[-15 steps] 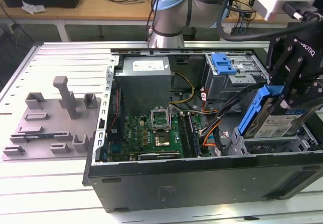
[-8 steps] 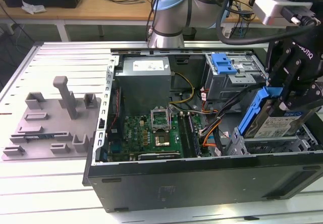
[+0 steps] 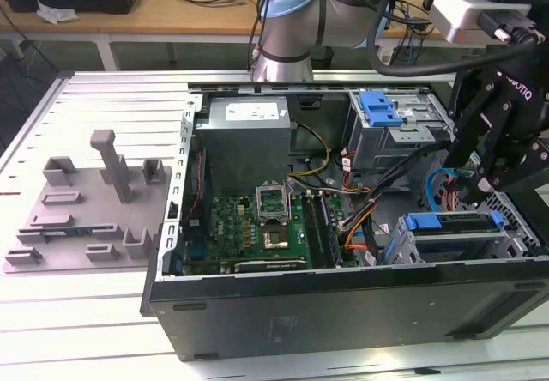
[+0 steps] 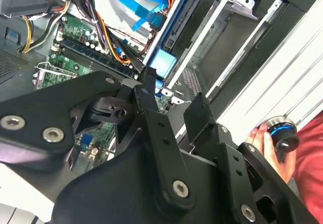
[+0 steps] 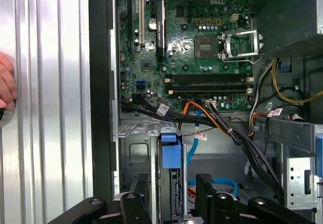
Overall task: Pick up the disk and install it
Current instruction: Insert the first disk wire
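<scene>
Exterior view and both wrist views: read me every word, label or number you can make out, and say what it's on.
Nothing I can quote.
On the grey power supply, a white label: print too small to read.
On the cables, white tags: too small to read.
On the motherboard: tiny markings, unreadable, and a maker's mark, left unread.
On the claw: white lettering, a maker's mark, left unread.

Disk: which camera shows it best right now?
First wrist view: the disk stands edge-on in its bay, centred between the open jaws. The exterior view shows its blue top edge; the second wrist view, its blue end.
</scene>
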You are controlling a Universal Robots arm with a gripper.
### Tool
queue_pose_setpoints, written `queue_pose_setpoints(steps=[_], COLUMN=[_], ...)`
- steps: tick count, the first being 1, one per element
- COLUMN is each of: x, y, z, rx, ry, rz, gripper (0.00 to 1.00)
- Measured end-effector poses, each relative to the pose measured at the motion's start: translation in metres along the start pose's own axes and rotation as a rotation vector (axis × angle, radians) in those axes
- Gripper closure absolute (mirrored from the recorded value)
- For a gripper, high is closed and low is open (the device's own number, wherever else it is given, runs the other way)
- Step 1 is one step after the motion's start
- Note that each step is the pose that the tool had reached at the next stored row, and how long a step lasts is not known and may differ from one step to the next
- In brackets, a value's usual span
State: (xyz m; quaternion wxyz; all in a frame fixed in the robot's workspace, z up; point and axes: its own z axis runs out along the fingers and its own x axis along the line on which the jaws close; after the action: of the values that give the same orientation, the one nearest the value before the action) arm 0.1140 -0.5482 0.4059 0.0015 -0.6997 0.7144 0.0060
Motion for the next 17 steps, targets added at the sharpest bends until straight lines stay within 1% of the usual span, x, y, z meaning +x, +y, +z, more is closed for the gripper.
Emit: queue_pose_setpoints(steps=[12,13,14,15,16,17], x=[0.0,-0.0014,-0.0057,-0.0094,-0.0124,-0.0173], y=[0.0,0.0,0.0001,0.0002,0.0003,0.0004], z=[0.0003,0.0005,0.0004,0.0004,0.0006,0.0005], rx=[0.0,0.0001,0.0007,0.0011,0.0014,0.0018], ry=[0.0,0.0074,0.0334,0.054,0.0692,0.0908], rz=[0.0,0.0,0.0,0.0,0.0,0.001], gripper=[0.5,0.5,0.5,0.5,0.5,0.5])
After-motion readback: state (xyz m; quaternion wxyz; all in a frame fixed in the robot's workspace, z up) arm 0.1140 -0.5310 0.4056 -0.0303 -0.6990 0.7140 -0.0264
